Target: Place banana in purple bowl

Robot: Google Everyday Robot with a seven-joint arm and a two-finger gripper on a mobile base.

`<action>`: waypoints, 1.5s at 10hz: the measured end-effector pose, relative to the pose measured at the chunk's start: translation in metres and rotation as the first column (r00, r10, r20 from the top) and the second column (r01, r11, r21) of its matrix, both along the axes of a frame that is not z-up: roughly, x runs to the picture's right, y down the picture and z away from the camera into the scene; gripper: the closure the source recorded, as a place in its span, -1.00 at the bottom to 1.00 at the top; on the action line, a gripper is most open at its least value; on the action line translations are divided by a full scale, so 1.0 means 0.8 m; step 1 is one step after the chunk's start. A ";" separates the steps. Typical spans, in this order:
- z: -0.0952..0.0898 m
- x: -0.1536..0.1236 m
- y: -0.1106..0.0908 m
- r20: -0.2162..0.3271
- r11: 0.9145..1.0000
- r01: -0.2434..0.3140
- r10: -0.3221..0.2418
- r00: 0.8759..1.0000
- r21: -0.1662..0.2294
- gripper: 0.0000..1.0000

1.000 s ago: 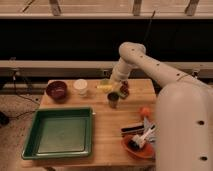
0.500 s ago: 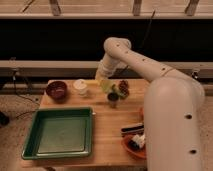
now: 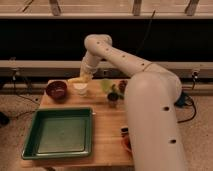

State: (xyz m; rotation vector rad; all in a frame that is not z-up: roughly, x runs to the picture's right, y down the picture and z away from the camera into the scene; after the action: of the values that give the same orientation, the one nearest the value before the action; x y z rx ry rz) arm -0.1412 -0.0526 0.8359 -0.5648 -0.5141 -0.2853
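The largest thing in view is the 1 white robot arm (image 3: 150,95), its thick lower segment filling the right side and its slimmer forearm reaching up and left over the wooden table (image 3: 107,135). There is 1 table, a light butcher-block top.

Next in size is 1 green tray (image 3: 60,132), rectangular with raised walls, lying on the front left part of the table.

At the back left corner stands 1 purple bowl (image 3: 56,90), dark maroon with a reddish glossy inside; nothing shows inside it.

1 flat green leafy item (image 3: 107,86) lies near the back middle of the table, with a small dark cup-like thing (image 3: 113,97) just in front of it, too dim to identify. 1 white cup (image 3: 80,89) stands to the right of the bowl, close to it but apart.

The gripper (image 3: 86,76) hangs above the white cup at the end of the forearm, its fingers clamped tight onto the 1 banana (image 3: 79,79). The banana is pale yellow, lifted off the table, pointing left from the gripper toward the bowl, above the cup and just right of the bowl's rim.

At the table's front right edge, a bit of orange dish (image 3: 126,143) peeks from behind the arm.

No brand, label or writing can be read anywhere.
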 end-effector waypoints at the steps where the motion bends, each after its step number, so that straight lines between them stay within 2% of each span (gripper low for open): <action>1: 0.001 -0.019 -0.002 0.011 1.000 0.017 -0.018 1.000 0.007 1.00; 4: 0.013 -0.077 -0.001 0.050 0.998 0.065 -0.066 0.997 0.009 1.00; 8: 0.047 -0.124 0.014 0.087 0.994 0.105 -0.103 0.991 -0.027 0.95; 10: 0.062 -0.144 0.017 0.101 0.992 0.117 -0.113 0.988 -0.037 0.55; 15: 0.087 -0.171 0.022 0.124 0.998 0.054 -0.055 0.991 0.012 -0.42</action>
State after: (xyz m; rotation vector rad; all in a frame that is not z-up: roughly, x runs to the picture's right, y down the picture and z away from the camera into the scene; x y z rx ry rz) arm -0.2779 -0.0353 0.9056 -0.5556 -0.6179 -0.3760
